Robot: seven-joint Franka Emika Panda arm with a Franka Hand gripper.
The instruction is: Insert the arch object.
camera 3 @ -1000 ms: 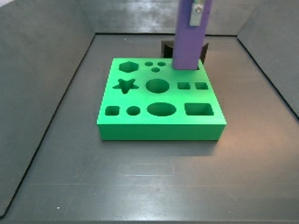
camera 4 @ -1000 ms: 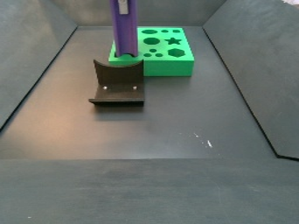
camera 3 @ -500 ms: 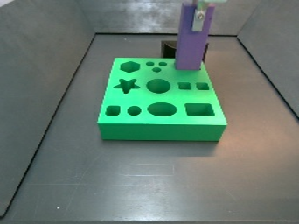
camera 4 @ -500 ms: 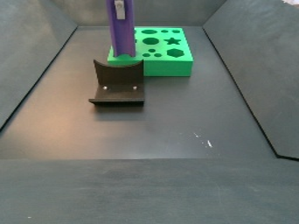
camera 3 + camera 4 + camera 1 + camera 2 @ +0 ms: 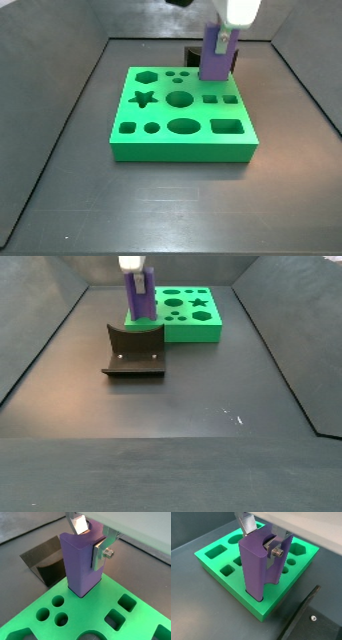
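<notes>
End effector (image 5: 91, 539) clamping purple bar (image 5: 81, 564)

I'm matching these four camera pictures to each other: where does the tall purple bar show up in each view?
Wrist view: purple bar, centre, between the gripper plates.
Wrist view: centre.
Side view: upper right.
Side view: upper left.
Shared landmark: green board, bar's lower end at its corner.
</notes>
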